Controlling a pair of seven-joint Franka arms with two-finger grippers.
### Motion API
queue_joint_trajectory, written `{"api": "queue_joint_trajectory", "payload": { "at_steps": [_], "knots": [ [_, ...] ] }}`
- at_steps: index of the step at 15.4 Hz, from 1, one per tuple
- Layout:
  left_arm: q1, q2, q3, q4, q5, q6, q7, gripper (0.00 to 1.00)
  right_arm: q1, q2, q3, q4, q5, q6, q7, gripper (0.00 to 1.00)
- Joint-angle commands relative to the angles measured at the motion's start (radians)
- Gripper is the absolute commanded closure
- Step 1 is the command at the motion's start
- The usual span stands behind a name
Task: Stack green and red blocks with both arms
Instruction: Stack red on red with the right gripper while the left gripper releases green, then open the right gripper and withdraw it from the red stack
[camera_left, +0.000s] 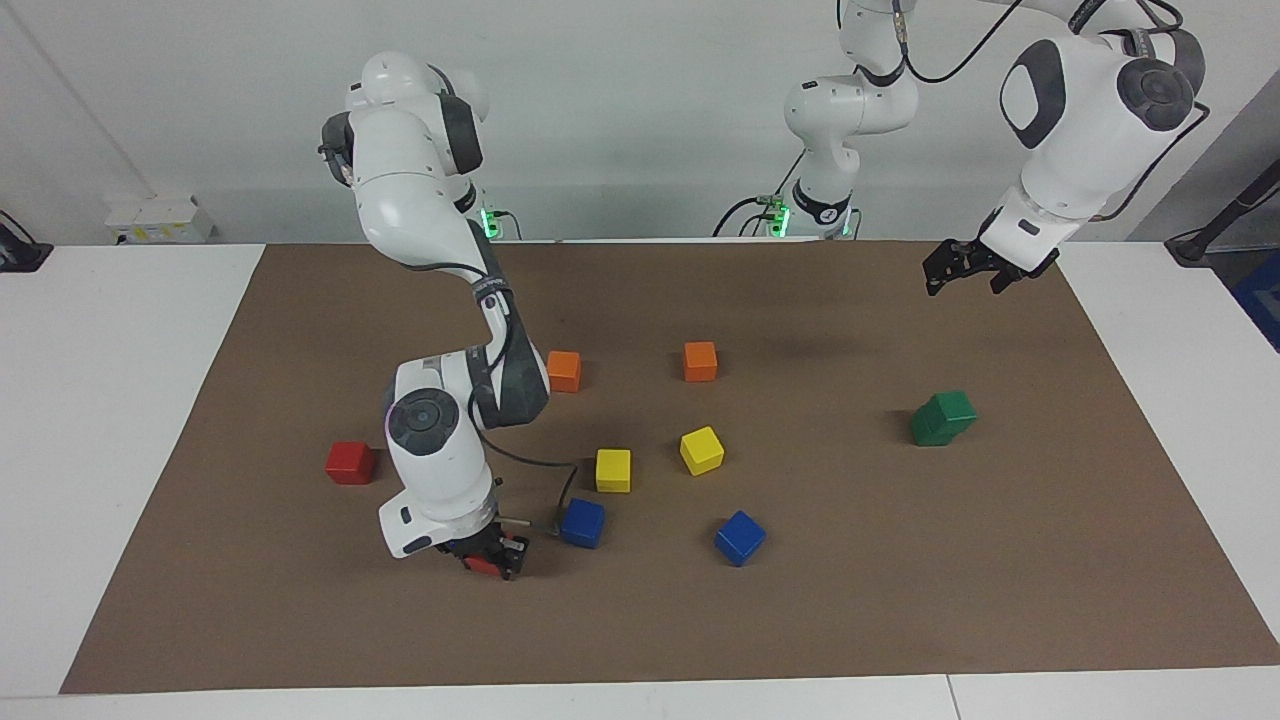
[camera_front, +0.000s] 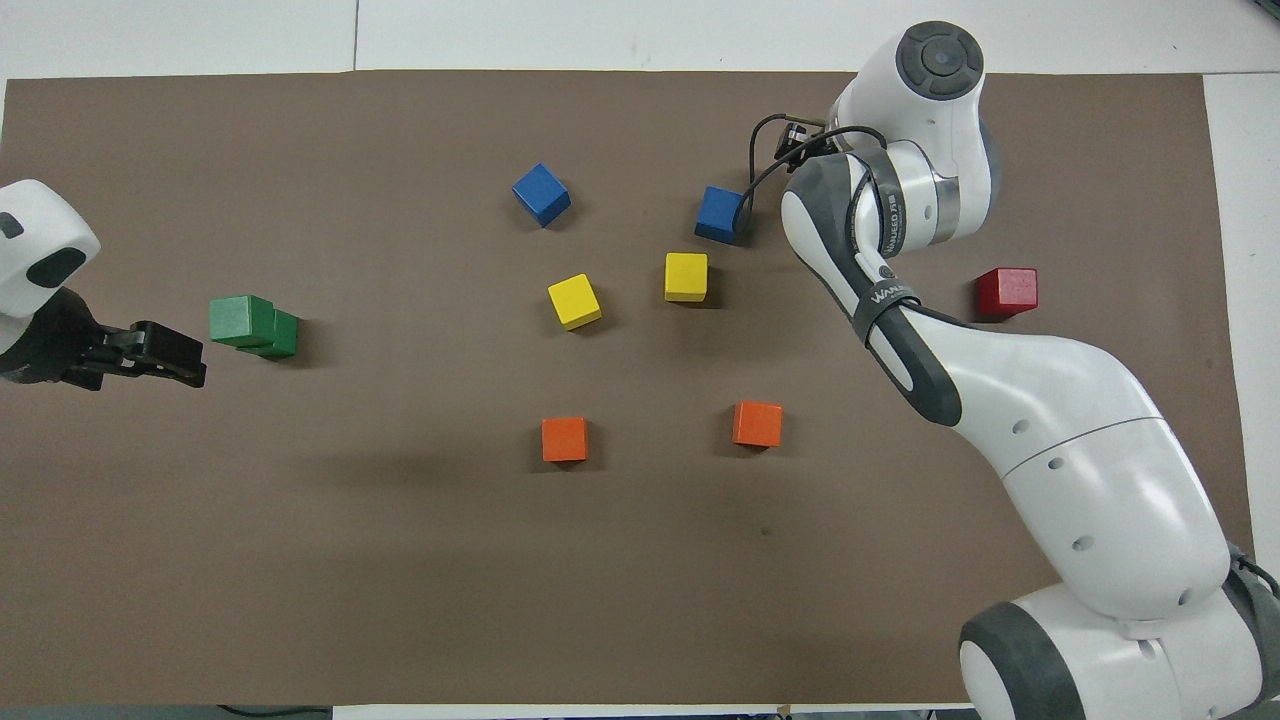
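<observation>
right arm grips a red cube; green cubes already stacked.
the right gripper (camera_left: 492, 556), low over the brown worktop (camera_left: 900, 560), has its jaws closed on a small matte red cube (camera_left: 484, 566) beside a blue cube (camera_left: 582, 522). a second red cube (camera_left: 350, 462) rests nearer the robots. the two dark green cubes (camera_left: 943, 418) sit stacked askew toward the left arm's end. the left gripper (camera_left: 962, 268) hangs raised, jaws apart.

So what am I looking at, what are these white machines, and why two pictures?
They are two robot arms, the right arm and the left arm, each ending in a small two-finger gripper. One picture faces them from across the table; the other looks down from above their end. On the brown mat lie blocks: two orange, two yellow, two blue, a red block, and a green stack of two, slightly askew. The right gripper, low over the mat, grips a second red block. The left gripper waits in the air.
</observation>
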Motion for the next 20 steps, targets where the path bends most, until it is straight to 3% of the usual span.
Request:
{"api": "queue_joint_trajectory", "payload": {
  "at_steps": [1, 5, 7, 10, 12, 14, 16, 20],
  "knots": [
    [-0.013, -0.029, 0.013, -0.029, -0.003, 0.013, 0.009, 0.00, -0.013, -0.047, 0.008, -0.038, 0.002, -0.016, -0.018, 1.00],
    [-0.002, -0.027, 0.015, -0.028, -0.003, 0.018, 0.006, 0.00, -0.080, -0.190, 0.007, -0.087, -0.006, -0.226, -0.220, 1.00],
    [0.001, -0.027, 0.015, -0.026, -0.003, 0.021, 0.015, 0.00, -0.124, -0.338, 0.007, -0.284, -0.004, -0.210, -0.317, 1.00],
    [0.004, -0.029, 0.015, -0.018, -0.003, 0.032, 0.004, 0.00, -0.203, -0.552, 0.007, -0.663, -0.001, 0.035, -0.436, 1.00],
    [0.004, -0.029, 0.013, -0.017, -0.003, 0.033, 0.006, 0.00, -0.235, -0.585, 0.007, -0.749, 0.003, 0.114, -0.454, 1.00],
    [0.006, -0.029, 0.013, -0.018, -0.003, 0.042, 0.007, 0.00, -0.258, -0.592, 0.007, -0.774, 0.003, 0.125, -0.464, 1.00],
    [0.007, -0.026, 0.013, -0.031, -0.003, 0.143, 0.004, 0.00, -0.284, -0.606, 0.007, -0.823, 0.008, 0.164, -0.519, 1.00],
    [0.009, -0.013, 0.015, -0.024, -0.008, 0.165, -0.009, 0.00, -0.300, -0.615, 0.007, -0.862, 0.009, 0.226, -0.540, 1.00]
  ]
}}
